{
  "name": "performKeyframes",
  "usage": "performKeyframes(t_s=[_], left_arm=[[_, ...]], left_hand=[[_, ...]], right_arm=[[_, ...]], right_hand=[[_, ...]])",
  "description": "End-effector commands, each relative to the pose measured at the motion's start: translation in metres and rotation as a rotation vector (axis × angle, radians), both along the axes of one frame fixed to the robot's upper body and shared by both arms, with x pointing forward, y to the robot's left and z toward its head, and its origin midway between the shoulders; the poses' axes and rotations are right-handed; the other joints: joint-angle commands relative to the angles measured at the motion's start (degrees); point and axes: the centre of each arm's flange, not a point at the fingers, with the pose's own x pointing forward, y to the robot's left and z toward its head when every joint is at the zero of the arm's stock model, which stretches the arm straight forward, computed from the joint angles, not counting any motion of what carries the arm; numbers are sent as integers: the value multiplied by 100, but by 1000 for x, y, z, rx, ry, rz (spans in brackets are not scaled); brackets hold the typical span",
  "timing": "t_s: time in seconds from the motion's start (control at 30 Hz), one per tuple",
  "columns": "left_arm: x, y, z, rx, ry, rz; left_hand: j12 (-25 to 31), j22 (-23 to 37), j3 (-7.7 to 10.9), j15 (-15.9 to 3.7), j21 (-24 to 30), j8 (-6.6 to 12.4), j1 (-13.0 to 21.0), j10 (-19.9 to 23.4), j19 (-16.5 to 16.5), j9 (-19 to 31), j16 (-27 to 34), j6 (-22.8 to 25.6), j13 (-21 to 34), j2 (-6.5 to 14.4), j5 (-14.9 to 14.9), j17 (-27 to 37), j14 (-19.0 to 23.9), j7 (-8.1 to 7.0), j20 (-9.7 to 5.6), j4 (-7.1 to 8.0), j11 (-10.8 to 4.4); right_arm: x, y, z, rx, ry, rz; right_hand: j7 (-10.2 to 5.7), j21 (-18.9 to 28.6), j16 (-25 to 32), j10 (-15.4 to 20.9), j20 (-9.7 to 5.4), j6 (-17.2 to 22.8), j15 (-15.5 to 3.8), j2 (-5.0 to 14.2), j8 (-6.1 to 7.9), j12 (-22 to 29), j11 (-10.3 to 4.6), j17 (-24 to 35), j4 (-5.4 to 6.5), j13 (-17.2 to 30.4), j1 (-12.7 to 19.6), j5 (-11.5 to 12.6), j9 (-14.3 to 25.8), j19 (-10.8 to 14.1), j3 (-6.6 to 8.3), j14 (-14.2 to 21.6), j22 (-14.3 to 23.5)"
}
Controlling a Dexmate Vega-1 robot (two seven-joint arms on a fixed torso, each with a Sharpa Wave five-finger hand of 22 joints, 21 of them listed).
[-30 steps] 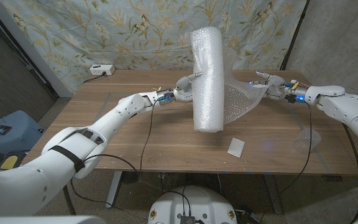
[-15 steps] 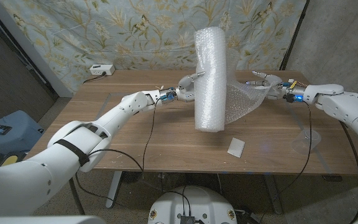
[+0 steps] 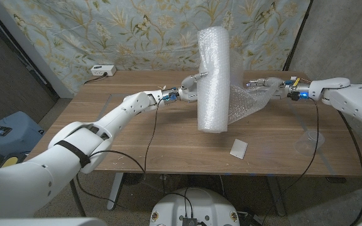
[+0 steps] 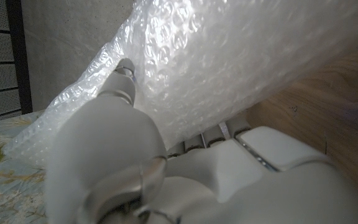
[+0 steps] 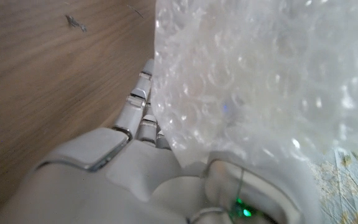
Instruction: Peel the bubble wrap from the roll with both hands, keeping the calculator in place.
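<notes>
Both hands touching upright roll (image 3: pixel 213 78), opposite sides.

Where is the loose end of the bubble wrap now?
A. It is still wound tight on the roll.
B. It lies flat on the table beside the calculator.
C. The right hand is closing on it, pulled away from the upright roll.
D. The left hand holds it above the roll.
C: the right hand is closing on the loose sheet, which stretches sideways from the upright roll, while the left hand presses on the roll's other side.
</notes>
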Motion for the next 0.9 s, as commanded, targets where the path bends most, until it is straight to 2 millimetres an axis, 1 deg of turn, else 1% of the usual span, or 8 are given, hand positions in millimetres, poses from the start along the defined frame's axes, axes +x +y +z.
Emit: performKeyframes(t_s=[0.03, 0.13, 0.23, 0.3, 0.6, 0.77, 0.87, 0.9], left_arm=[[-1, 3, 0, -6, 2, 10], [0, 4, 0, -6, 1, 13], [0, 5, 0, -8, 4, 16], [0, 6, -1, -9, 4, 17], [1, 10, -5, -24, 17, 21], [2, 12, -7, -31, 26, 22], [3, 12, -9, -36, 30, 21], [3, 13, -9, -37, 33, 20]], left_hand=[[16, 6, 215, -18, 32, 11, 141, 303, 23, 5, 4, 33, 33, 140, 53, 27, 5, -28, -23, 158, -270], [8, 7, 225, -24, 36, 15, 147, 295, 29, 6, 4, 45, 33, 150, 56, 28, 12, -37, -29, 158, -288], [11, 7, 229, -35, 42, 22, 144, 314, 37, 7, 2, 64, 34, 149, 57, 26, 23, -46, -32, 160, -292], [3, 7, 237, -38, 44, 21, 145, 303, 36, 8, -3, 64, 35, 160, 61, 27, 17, -51, -32, 163, -252], [-84, 7, 232, -97, 47, -18, 181, 112, 21, 15, -32, -41, 53, 181, 72, 71, -136, -129, -63, 152, -319], [-94, 6, 230, -83, 47, -22, 181, 94, 14, 18, -32, -58, 61, 178, 77, 77, -143, -129, -70, 153, -322], [-100, 6, 231, -84, 48, -20, 175, 83, 11, 20, -35, -58, 66, 175, 81, 79, -144, -132, -68, 157, -320], [-98, 6, 232, -79, 49, -19, 173, 88, 11, 20, -34, -57, 67, 174, 82, 78, -140, -133, -67, 157, -317]], right_arm=[[-11, 13, 13, -72, 45, 12], [-13, 14, 14, -75, 40, -4], [-15, 15, 15, -73, 29, -11], [-16, 16, 15, -70, 27, -17], [-21, 17, 15, -55, 10, -54], [-24, 15, 16, -44, 0, -88], [-27, 14, 16, -32, -3, -107], [-28, 14, 16, -26, -6, -118]], right_hand=[[520, 391, 667, 429, -596, 228, -557, -36, 63, 428, 6, 634, 25, 427, 714, -7, 17, 732, 94, 795, 96], [533, 733, 1146, 753, -931, 572, -892, -79, 92, 811, 0, 1123, 21, 756, 1186, -7, 27, 1159, 78, 1321, 160], [531, 1041, 1422, 1135, -1169, 929, -1158, -36, 139, 1139, -14, 1408, 32, 975, 1470, 4, 31, 1468, 103, 1746, 242], [523, 1148, 1473, 1239, -1217, 1114, -1246, -29, 166, 1258, -13, 1476, 29, 1066, 1583, 10, 34, 1537, 127, 1912, 263], [472, 1412, 1516, 1616, -1311, 1531, -1287, -48, 204, 1612, -51, 1583, 34, 1293, 1799, 17, 40, 1718, 156, 2225, 294], [400, 1655, 1613, 2001, -1440, 1935, -1481, -33, 235, 1998, -260, 1708, 54, 1529, 1989, 24, 47, 1856, 147, 2552, 324], [329, 1923, 1708, 2390, -1498, 2305, -1688, -32, 230, 2454, -517, 1875, 38, 1819, 2213, 35, 47, 1996, 150, 2930, 359], [263, 2038, 1785, 2528, -1505, 2488, -1810, -57, 237, 2655, -652, 1961, 24, 1959, 2332, 38, 53, 2025, 141, 3180, 381]])
